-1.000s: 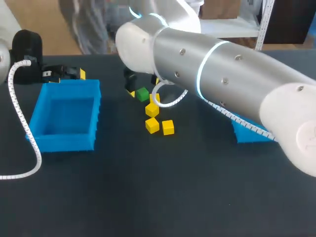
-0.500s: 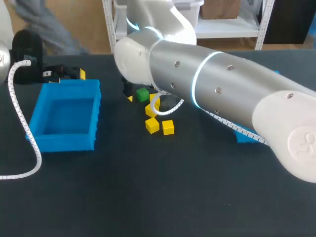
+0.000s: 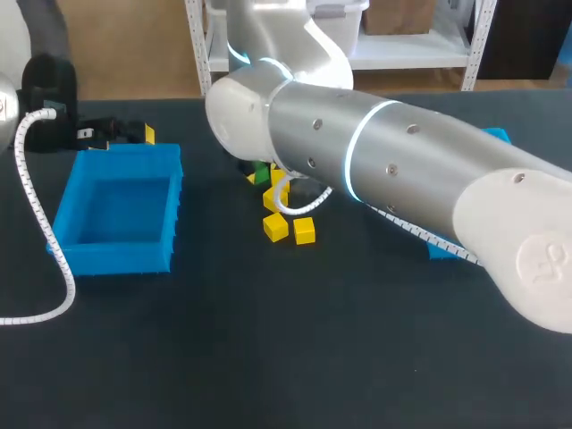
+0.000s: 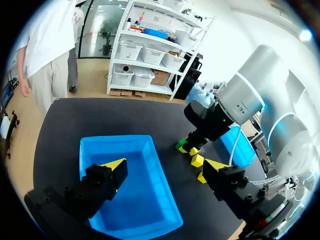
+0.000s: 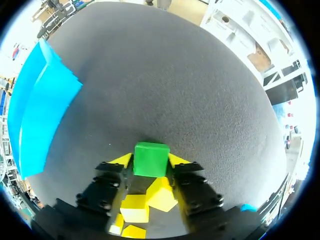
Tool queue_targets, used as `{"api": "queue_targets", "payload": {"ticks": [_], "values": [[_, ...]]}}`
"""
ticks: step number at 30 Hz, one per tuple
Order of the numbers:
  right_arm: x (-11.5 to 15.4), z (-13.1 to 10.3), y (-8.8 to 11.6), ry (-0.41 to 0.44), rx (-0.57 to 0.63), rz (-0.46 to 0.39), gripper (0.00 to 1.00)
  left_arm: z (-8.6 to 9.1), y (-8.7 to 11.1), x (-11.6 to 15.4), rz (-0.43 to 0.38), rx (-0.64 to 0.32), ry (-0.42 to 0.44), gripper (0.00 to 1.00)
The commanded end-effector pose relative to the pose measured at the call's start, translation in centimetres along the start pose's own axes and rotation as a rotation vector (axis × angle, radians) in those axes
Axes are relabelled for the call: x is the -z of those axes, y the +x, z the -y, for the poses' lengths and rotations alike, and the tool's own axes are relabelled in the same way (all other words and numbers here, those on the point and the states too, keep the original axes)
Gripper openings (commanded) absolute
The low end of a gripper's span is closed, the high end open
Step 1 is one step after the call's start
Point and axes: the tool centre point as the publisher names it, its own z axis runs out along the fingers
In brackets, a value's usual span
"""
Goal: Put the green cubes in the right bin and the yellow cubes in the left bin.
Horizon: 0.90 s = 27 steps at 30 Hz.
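The right gripper [image 5: 150, 160] pinches the green cube [image 5: 151, 158] between both yellow tips; the right bin [image 3: 494, 137] lies far off, centre-right in the head view.

At table [image 3: 268, 357] left: left bin [image 3: 116, 259]. Right of it, mid-table: cube cluster [image 3: 275, 229]. At cluster's far side, between right gripper [image 5: 150, 161] fingers: single cube [image 5: 151, 159]. Far right, under right arm [image 3: 393, 170]: right bin [image 3: 440, 249].
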Motion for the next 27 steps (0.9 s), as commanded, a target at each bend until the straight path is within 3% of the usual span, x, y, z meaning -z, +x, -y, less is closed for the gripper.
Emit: {"api": "queue_targets", "payload": {"ticks": [1,3,11,27], "values": [[-0.1,0.3,-0.7,0.001,0.0,-0.117,0.05,-0.2,0.1,0.0,0.005,-0.002,0.009,1.0],[0.0,0.4,-0.6,0.005,-0.001,-0.116,0.0,-0.2,0.1,0.0,0.005,-0.002,0.009,1.0],[2.0,1.1,0.3,0.019,-0.016,-0.079,0.0,-0.2,0.1,0.0,0.005,-0.002,0.009,1.0],[9.0,6.2,3.0,0.052,-0.104,0.076,0.0,-0.2,0.1,0.0,0.005,-0.002,0.009,1.0]]}}
